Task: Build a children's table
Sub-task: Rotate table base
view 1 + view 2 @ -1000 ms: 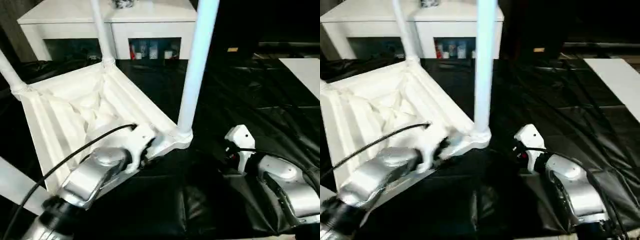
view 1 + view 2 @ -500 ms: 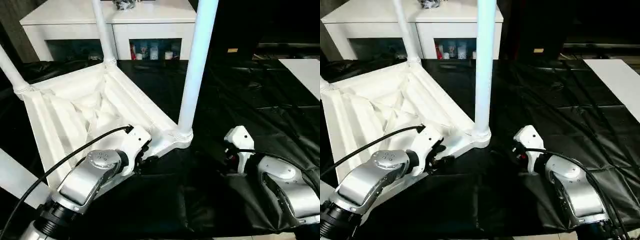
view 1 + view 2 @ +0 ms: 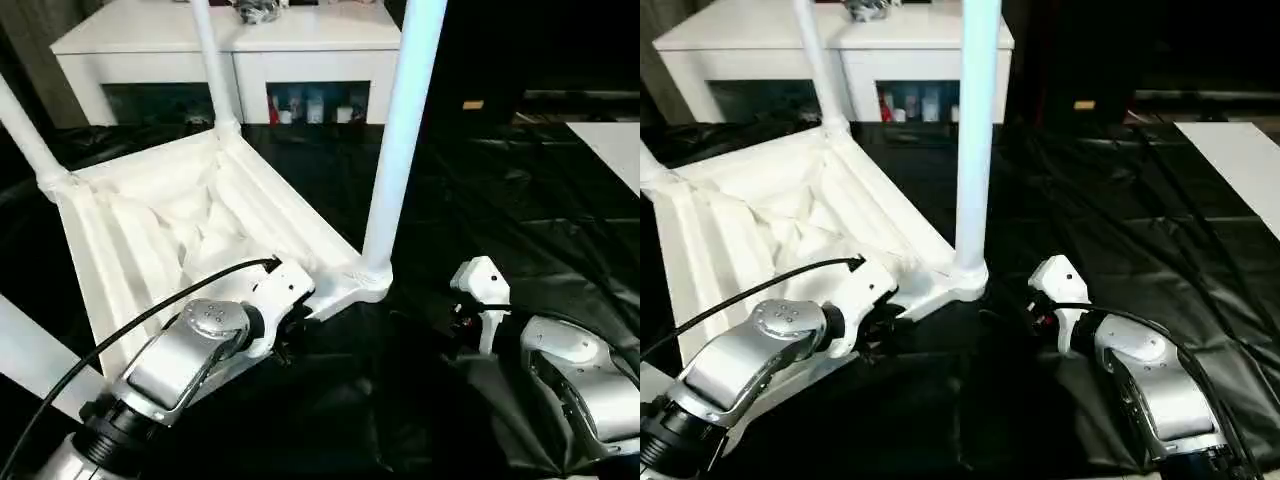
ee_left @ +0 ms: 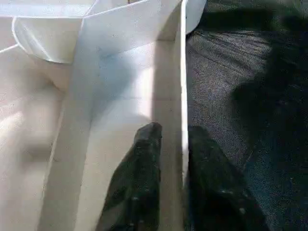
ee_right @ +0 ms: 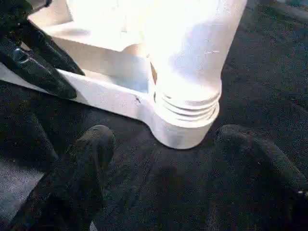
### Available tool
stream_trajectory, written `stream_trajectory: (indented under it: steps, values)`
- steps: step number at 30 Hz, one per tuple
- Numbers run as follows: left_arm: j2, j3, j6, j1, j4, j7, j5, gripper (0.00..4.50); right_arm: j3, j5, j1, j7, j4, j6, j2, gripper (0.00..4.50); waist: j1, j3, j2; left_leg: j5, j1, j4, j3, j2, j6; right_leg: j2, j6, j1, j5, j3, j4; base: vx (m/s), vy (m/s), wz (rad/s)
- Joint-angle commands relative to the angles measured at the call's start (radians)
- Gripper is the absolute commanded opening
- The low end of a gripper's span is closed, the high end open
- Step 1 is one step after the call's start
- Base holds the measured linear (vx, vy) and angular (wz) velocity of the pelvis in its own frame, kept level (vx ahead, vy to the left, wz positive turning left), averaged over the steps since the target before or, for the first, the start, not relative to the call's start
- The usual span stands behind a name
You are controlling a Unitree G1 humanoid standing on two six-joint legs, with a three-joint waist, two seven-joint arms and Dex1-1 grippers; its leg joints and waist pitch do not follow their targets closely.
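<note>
The tabletop (image 3: 170, 235) lies upside down on the black-covered counter (image 3: 520, 200), ribbed underside up, with the white cabinet (image 3: 240, 50) standing behind it. Three legs are plainly up in their corner sockets: the near leg (image 3: 400, 140) rises from the corner closest to the robot, the far leg (image 3: 212, 60) from the corner toward the cabinet, and a third leg (image 3: 25, 130) from the corner out on the left. A white tube (image 3: 30, 355) shows slanted across the lower left, near the left arm; I take it for the fourth leg, already standing in its corner, though I cannot see the fourth corner to be sure. So the job looks nearly done, with at most some tightening left and then the table to be turned upright. The left claw (image 4: 171, 139) has its two fingers (image 4: 139, 163) pinched on the tabletop's thin edge wall, one finger inside the rim and one outside, just beside the near corner. The right claw (image 5: 159, 144) hangs spread wide and holds nothing, its fingers either side of the socket (image 5: 185, 120) where the near leg screws in, close but not touching it. The threaded rings at the foot of that leg are partly exposed above the socket, so it may want more tightening, as far as I can judge.
</note>
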Motion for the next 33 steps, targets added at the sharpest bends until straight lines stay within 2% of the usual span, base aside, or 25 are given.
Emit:
stream_trajectory:
  steps: [1,4,5,6,7,9,10,13,14,17,18,19,21,22,23,24,25,26,27,28,29,30,31,32,33]
  values:
    - [0.001,-0.023,-0.005,0.010,0.064,-0.013,0.012,0.68,-0.004,0.003,-0.010,-0.003,-0.013,0.005,-0.009,3.89,-0.001,-0.050,-0.018,-0.385,0.010,-0.078,-0.007,0.014,0.027,-0.038,-0.089,0.026,-0.566,0.019,-0.106,0.000,0.000,0.00]
    - [0.031,-0.061,-0.150,0.007,0.109,-0.120,0.019,0.45,-0.007,0.005,-0.006,0.002,-0.013,0.001,-0.011,3.89,-0.004,-0.048,-0.012,-0.415,0.012,-0.079,-0.012,0.012,0.020,-0.040,-0.052,0.022,-0.648,0.014,-0.113,0.000,0.000,0.00]
    - [0.050,-0.075,-0.216,0.015,0.107,-0.186,0.010,0.41,-0.009,0.008,-0.002,0.006,-0.014,-0.001,-0.013,3.89,-0.004,-0.048,-0.014,-0.420,0.011,-0.079,-0.013,0.011,0.022,-0.040,-0.043,0.021,-0.665,0.012,-0.120,0.000,0.000,0.00]
    - [0.070,-0.081,-0.236,0.024,0.097,-0.226,0.001,0.24,-0.014,0.016,0.003,0.012,-0.016,0.000,-0.014,3.89,-0.008,-0.050,-0.012,-0.433,0.009,-0.084,-0.017,0.013,0.016,-0.043,-0.033,0.026,-0.671,0.009,-0.118,0.000,0.000,0.00]
    - [0.091,-0.089,-0.296,0.032,0.089,-0.267,0.003,0.14,-0.018,0.022,0.009,0.016,-0.019,0.000,-0.017,3.89,-0.009,-0.051,-0.011,-0.433,0.010,-0.086,-0.018,0.014,0.016,-0.043,-0.034,0.026,-0.662,0.009,-0.118,0.000,0.000,0.00]
    - [0.113,-0.088,-0.303,0.042,0.081,-0.295,-0.003,0.07,-0.021,0.025,0.018,0.023,-0.024,0.000,-0.023,3.89,-0.009,-0.049,-0.008,-0.446,0.014,-0.090,-0.017,0.018,0.018,-0.042,-0.045,0.023,-0.639,0.010,-0.119,0.000,0.000,0.00]
    - [0.122,-0.085,-0.298,0.045,0.079,-0.296,-0.003,0.06,-0.022,0.027,0.023,0.027,-0.026,0.000,-0.026,3.89,-0.007,-0.045,-0.006,-0.471,0.027,-0.087,-0.013,0.018,0.015,-0.039,-0.052,0.010,-0.649,0.012,-0.123,0.000,0.000,0.00]
    - [0.147,-0.060,-0.329,0.054,0.084,-0.309,0.001,0.03,-0.022,0.028,0.035,0.032,-0.031,0.000,-0.032,3.89,-0.007,-0.033,-0.006,-0.542,0.046,-0.081,-0.013,0.014,0.004,-0.036,-0.036,-0.005,-0.730,0.004,-0.141,0.000,0.000,0.00]
    - [0.159,-0.054,-0.346,0.059,0.081,-0.329,-0.001,0.03,-0.019,0.027,0.036,0.031,-0.032,0.001,-0.031,3.89,-0.011,-0.032,-0.007,-0.567,0.045,-0.085,-0.018,0.014,0.000,-0.036,-0.023,0.000,-0.746,-0.003,-0.142,0.000,0.000,0.00]
    - [0.169,-0.049,-0.359,0.065,0.078,-0.351,-0.005,0.03,-0.014,0.026,0.037,0.031,-0.033,0.001,-0.028,3.89,-0.017,-0.034,-0.002,-0.590,0.037,-0.096,-0.027,0.019,-0.007,-0.041,-0.020,0.014,-0.724,-0.008,-0.138,0.000,0.000,0.00]
    - [0.169,-0.046,-0.377,0.064,0.089,-0.349,0.002,0.03,-0.011,0.025,0.035,0.030,-0.034,0.003,-0.025,3.89,-0.021,-0.036,-0.004,-0.587,0.026,-0.106,-0.032,0.022,-0.007,-0.045,-0.032,0.028,-0.681,-0.008,-0.129,0.000,0.000,0.00]
    - [0.169,-0.046,-0.377,0.064,0.089,-0.349,0.002,0.03,-0.011,0.025,0.035,0.030,-0.034,0.003,-0.025,3.89,-0.021,-0.036,-0.004,-0.585,0.025,-0.106,-0.031,0.022,-0.007,-0.047,-0.035,0.028,-0.675,-0.008,-0.129,0.000,0.000,0.00]
    - [0.147,-0.029,-0.449,0.054,0.126,-0.314,0.026,0.03,-0.002,0.029,0.038,0.035,-0.039,0.004,-0.025,3.89,-0.022,-0.033,-0.012,-0.588,0.031,-0.100,-0.029,0.019,-0.002,-0.054,-0.025,0.020,-0.719,-0.014,-0.139,0.000,0.000,0.00]
    - [0.138,-0.023,-0.474,0.049,0.138,-0.297,0.037,0.03,0.002,0.030,0.040,0.038,-0.040,0.004,-0.025,3.89,-0.022,-0.032,-0.011,-0.590,0.035,-0.099,-0.028,0.018,-0.001,-0.055,-0.022,0.016,-0.733,-0.014,-0.142,0.000,0.000,0.00]
    - [0.119,-0.008,-0.462,0.043,0.142,-0.289,0.019,0.45,0.005,0.031,0.042,0.042,-0.043,0.004,-0.026,3.89,-0.022,-0.031,-0.012,-0.592,0.038,-0.096,-0.027,0.017,0.000,-0.055,-0.018,0.012,-0.748,-0.015,-0.147,0.000,0.000,0.00]
    - [0.103,0.005,-0.446,0.037,0.141,-0.282,0.006,0.56,0.008,0.030,0.044,0.044,-0.044,0.004,-0.026,3.89,-0.025,-0.027,-0.009,-0.611,0.050,-0.088,-0.025,0.014,0.000,-0.051,-0.004,0.006,-0.783,-0.029,-0.160,0.000,0.000,0.00]
    - [0.099,0.009,-0.437,0.036,0.138,-0.284,-0.002,0.56,0.008,0.029,0.044,0.044,-0.044,0.003,-0.025,3.89,-0.029,-0.024,-0.008,-0.620,0.051,-0.088,-0.026,0.013,0.002,-0.050,0.002,0.006,-0.791,-0.037,-0.165,0.000,0.000,0.00]
    - [0.086,0.017,-0.420,0.032,0.132,-0.284,-0.015,0.68,0.008,0.028,0.044,0.044,-0.045,0.004,-0.024,3.89,-0.030,-0.023,0.003,-0.648,0.054,-0.093,-0.031,0.017,-0.001,-0.048,0.007,0.014,-0.779,-0.051,-0.170,0.000,0.000,0.00]
    - [0.082,0.017,-0.418,0.030,0.131,-0.282,-0.015,0.68,0.008,0.028,0.043,0.044,-0.045,0.004,-0.024,3.89,-0.037,-0.021,0.008,-0.686,0.045,-0.107,-0.039,0.026,-0.004,-0.043,0.008,0.034,-0.728,-0.068,-0.169,0.000,0.000,0.00]
    - [0.079,0.016,-0.421,0.028,0.130,-0.279,-0.010,0.81,0.007,0.028,0.043,0.044,-0.045,0.005,-0.023,3.89,-0.037,-0.018,0.020,-0.732,0.044,-0.124,-0.045,0.037,-0.012,-0.039,-0.002,0.045,-0.682,-0.074,-0.159,0.000,0.000,0.00]
    - [0.081,0.002,-0.431,0.024,0.137,-0.278,0.010,0.93,0.006,0.027,0.043,0.042,-0.045,0.005,-0.023,3.89,-0.042,-0.011,0.026,-0.794,0.031,-0.150,-0.052,0.051,-0.022,-0.034,-0.018,0.064,-0.609,-0.078,-0.130,0.000,0.000,0.00]
    - [0.082,-0.005,-0.443,0.021,0.145,-0.271,0.027,0.93,0.005,0.028,0.044,0.041,-0.047,0.006,-0.022,3.89,-0.012,-0.011,0.037,-0.939,-0.032,-0.234,-0.045,0.091,-0.053,-0.027,-0.079,0.131,-0.265,-0.050,0.049,-0.081,0.009,-0.03]
    - [0.079,-0.009,-0.456,0.019,0.158,-0.269,0.041,0.93,0.004,0.028,0.045,0.041,-0.048,0.007,-0.022,3.89,0.004,-0.004,0.028,-0.941,-0.024,-0.247,-0.031,0.089,-0.046,-0.023,-0.075,0.110,-0.241,-0.033,0.062,-0.057,-0.043,0.07]
    - [0.077,-0.013,-0.456,0.017,0.168,-0.274,0.046,0.93,0.004,0.028,0.045,0.040,-0.049,0.007,-0.022,3.89,-0.011,-0.010,-0.032,-0.771,0.042,-0.148,-0.016,0.033,-0.041,-0.050,-0.036,0.035,-0.598,0.013,-0.057,-0.057,-0.043,0.07]
    - [0.072,-0.013,-0.460,0.014,0.181,-0.268,0.058,0.93,0.004,0.029,0.046,0.040,-0.050,0.008,-0.022,3.89,-0.006,-0.013,-0.054,-0.435,0.099,0.030,-0.005,-0.027,-0.011,-0.116,0.022,-0.051,-1.063,0.013,-0.196,-0.006,-0.088,0.06]
